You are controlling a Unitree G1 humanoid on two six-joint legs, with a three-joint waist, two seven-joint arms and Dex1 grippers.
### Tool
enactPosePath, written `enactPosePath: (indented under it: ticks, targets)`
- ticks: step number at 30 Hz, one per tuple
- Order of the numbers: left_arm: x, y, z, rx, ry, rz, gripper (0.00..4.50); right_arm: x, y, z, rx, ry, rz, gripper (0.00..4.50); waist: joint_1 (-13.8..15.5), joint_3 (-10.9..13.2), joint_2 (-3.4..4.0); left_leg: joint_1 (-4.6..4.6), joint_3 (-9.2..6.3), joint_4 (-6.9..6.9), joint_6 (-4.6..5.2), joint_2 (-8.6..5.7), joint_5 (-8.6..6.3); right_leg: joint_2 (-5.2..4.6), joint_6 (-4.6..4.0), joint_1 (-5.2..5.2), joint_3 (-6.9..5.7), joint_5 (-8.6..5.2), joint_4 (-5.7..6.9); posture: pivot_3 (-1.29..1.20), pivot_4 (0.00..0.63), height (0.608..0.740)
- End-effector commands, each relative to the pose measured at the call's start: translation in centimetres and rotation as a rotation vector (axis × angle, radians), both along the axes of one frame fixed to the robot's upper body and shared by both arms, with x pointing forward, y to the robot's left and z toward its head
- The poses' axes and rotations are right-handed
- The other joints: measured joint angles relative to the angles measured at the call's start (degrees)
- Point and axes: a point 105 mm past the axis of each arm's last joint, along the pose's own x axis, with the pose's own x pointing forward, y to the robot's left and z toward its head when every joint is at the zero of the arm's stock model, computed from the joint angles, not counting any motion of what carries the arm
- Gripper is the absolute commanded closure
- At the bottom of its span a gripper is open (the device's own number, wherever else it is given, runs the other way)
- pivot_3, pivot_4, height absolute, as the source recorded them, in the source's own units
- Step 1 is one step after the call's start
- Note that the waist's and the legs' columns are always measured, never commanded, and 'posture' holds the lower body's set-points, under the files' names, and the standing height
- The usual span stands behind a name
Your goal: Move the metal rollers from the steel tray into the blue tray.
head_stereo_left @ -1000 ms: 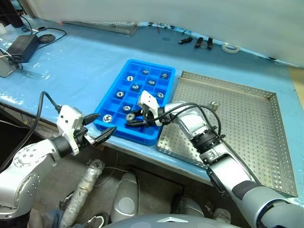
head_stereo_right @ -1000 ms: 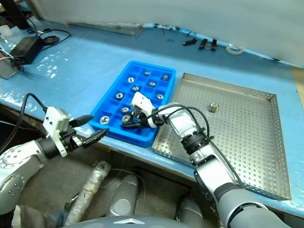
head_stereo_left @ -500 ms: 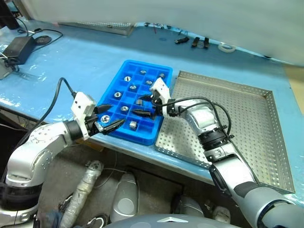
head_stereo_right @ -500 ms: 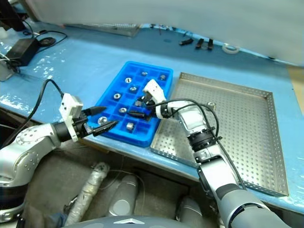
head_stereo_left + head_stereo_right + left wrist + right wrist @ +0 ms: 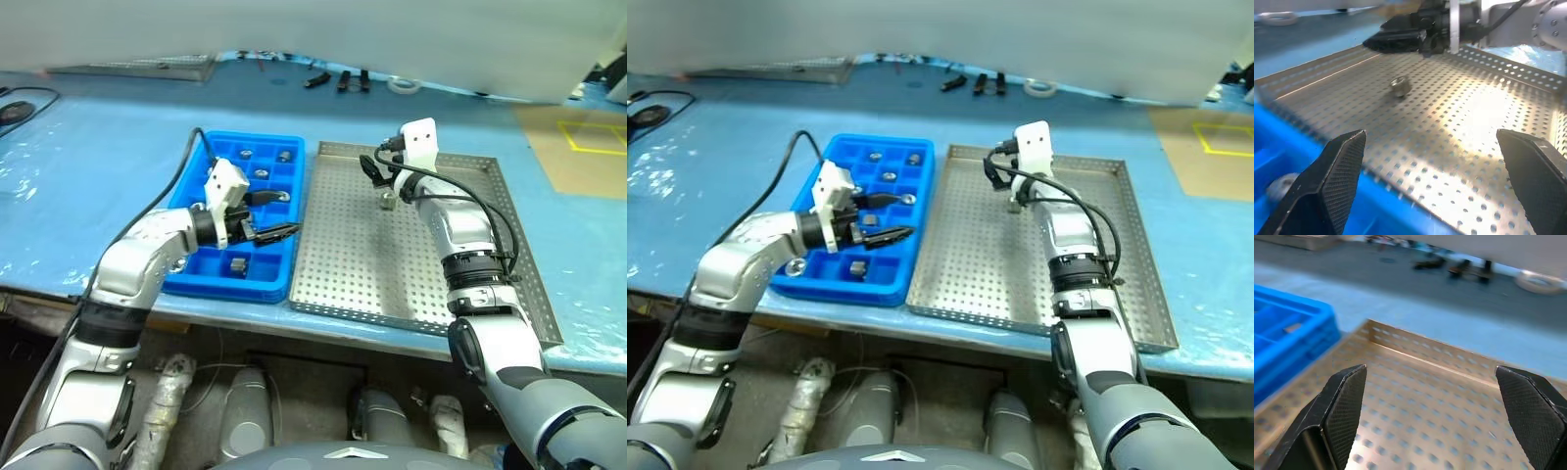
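A: On the left half of the table (image 5: 88, 166), the blue tray (image 5: 196, 284) sits with its long side just beside the steel tray (image 5: 411, 304). Several metal rollers (image 5: 238, 264) already lie in its compartments. The left gripper (image 5: 272, 215) hangs over the blue tray's edge nearest the steel tray, jaws spread wide, holding nothing.

B: And what's left in the steel tray?

A: One last roller (image 5: 388, 203), as far as I can make out, lying near the far rim, towards the far corner on the blue tray's side. In the left wrist view it seems to stand upright, round end facing up, though it's blurred.

B: Which arm is nearer?

A: The right one. The right gripper (image 5: 375, 168) hovers above the tray's far rim, jaws wide and empty, with that roller just on the near side of it and a little below. The left gripper stands well apart, across the tray's rim.

B: So the right should drop down and back slightly?

A: That's my reading
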Motion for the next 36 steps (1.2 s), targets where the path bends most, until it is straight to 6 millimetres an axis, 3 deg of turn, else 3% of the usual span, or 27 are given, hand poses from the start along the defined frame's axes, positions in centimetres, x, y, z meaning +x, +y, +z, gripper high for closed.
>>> enactPosePath:
  ticks: [1, 11, 20, 24, 27, 33, 36]
  targets:
    - [0.2, -0.9, 1.0, 0.000, -0.053, -0.049, 0.00, 0.0, 0.1, 0.6, 0.072, -0.026, -0.045, 0.08, -1.43, 0.00, 0.00, -0.02, 0.00, -0.01, 0.00, 0.01, 0.00, 0.00, -0.01, -0.04, -0.01, 0.00, 0.03, -0.02, 0.150, 0.740]
    - [-0.1, -1.0, 0.7, 0.000, -0.041, -0.066, 0.00, 0.6, 1.3, -2.1, 0.134, 0.044, -0.055, 0.08, -2.57, 0.00, 0.01, -0.04, 0.10, 0.04, 0.06, -0.02, 0.00, -0.02, -0.28, -0.08, 0.00, -0.15, 0.07, -0.01, 0.150, 0.740]
    - [-0.4, -0.4, 0.0, 0.009, -0.031, -0.045, 0.00, 0.8, 1.1, -5.2, 0.092, 0.118, -0.098, 0.08, -2.33, 0.00, 0.01, -0.01, 0.10, 0.05, 0.12, -0.01, 0.05, -0.04, -0.30, -0.02, -0.03, -0.14, 0.13, 0.00, 0.150, 0.740]
    - [-0.5, -0.2, -0.4, 0.010, -0.025, -0.040, 0.00, 0.8, 1.5, -5.5, 0.100, 0.124, -0.083, 0.08, -2.30, 0.00, 0.01, 0.00, 0.10, 0.05, 0.13, -0.01, 0.04, -0.03, -0.31, -0.02, -0.03, -0.15, 0.13, 0.02, 0.150, 0.740]
    - [-0.5, -0.1, -0.4, 0.011, -0.024, -0.037, 0.00, 0.8, 1.8, -5.5, 0.104, 0.121, -0.076, 0.70, -2.24, 0.00, 0.01, -0.01, 0.10, 0.04, 0.14, 0.00, 0.04, -0.03, -0.31, -0.03, -0.04, -0.15, 0.13, 0.02, 0.150, 0.740]
    - [-0.6, 0.1, -0.3, 0.014, -0.023, -0.033, 0.00, 0.7, 2.1, -4.9, 0.103, 0.097, -0.043, 2.75, -2.12, 0.00, 0.01, 0.00, 0.10, 0.05, 0.14, 0.00, 0.04, -0.04, -0.31, -0.02, -0.04, -0.15, 0.13, 0.03, 0.150, 0.740]
    - [-0.7, 0.3, -0.4, 0.014, -0.018, -0.028, 0.00, 0.6, 2.3, -4.5, 0.100, 0.086, -0.026, 2.85, -2.10, 0.00, 0.01, 0.00, 0.10, 0.05, 0.15, 0.00, 0.03, -0.04, -0.31, -0.02, -0.04, -0.15, 0.13, 0.03, 0.150, 0.740]
